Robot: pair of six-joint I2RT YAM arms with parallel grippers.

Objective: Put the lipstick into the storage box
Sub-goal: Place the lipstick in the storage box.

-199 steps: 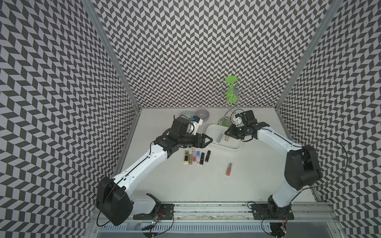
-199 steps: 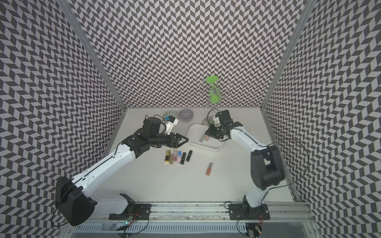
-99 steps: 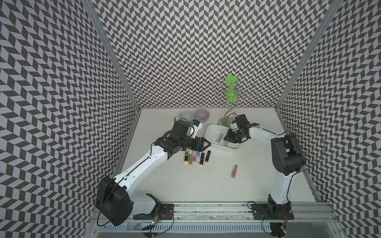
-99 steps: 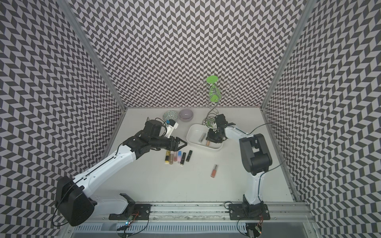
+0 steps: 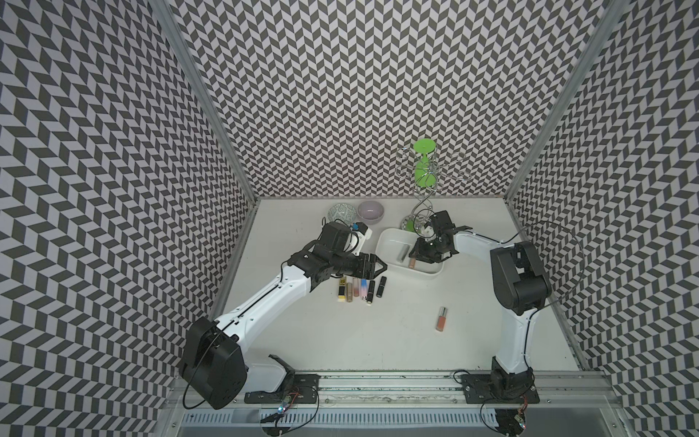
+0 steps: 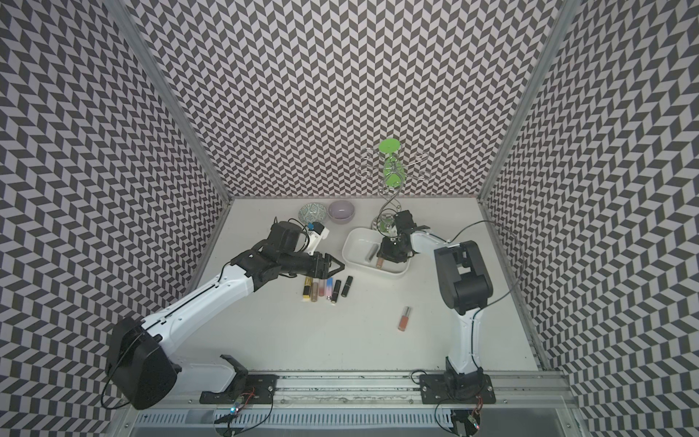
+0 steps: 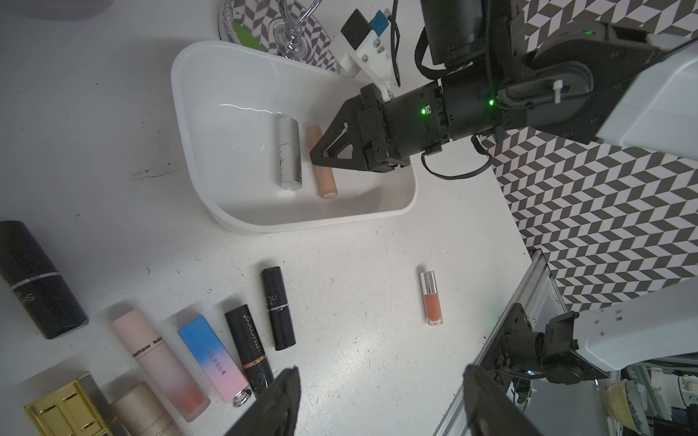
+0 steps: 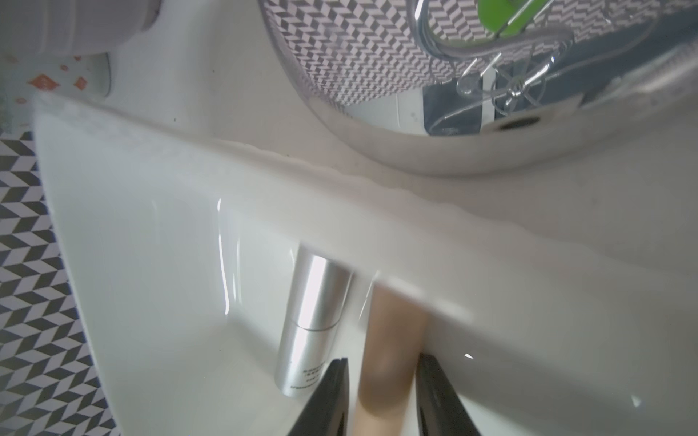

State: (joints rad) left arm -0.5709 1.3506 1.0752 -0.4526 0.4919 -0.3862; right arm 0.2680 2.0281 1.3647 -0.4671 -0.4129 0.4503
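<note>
Now that they're down inside the storage box [image 5: 389, 246], mid-frame in both top views, the right fingers [image 8: 328, 400], clamped a moment ago, are just parting, barely open. The tan lipstick [image 7: 323, 166] rests on the box floor beside a silver tube [image 7: 289, 151]. That one looks delivered! Meanwhile the left fingers [image 7: 279, 400] gape wide, empty.

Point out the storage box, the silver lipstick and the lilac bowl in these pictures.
storage box [image 7: 230, 132]: left wrist view, on its bare inner floor.
silver lipstick [image 7: 289, 153]: left wrist view, on the middle of its barrel.
lilac bowl [image 5: 370, 211]: a top view, on its inside.
</note>
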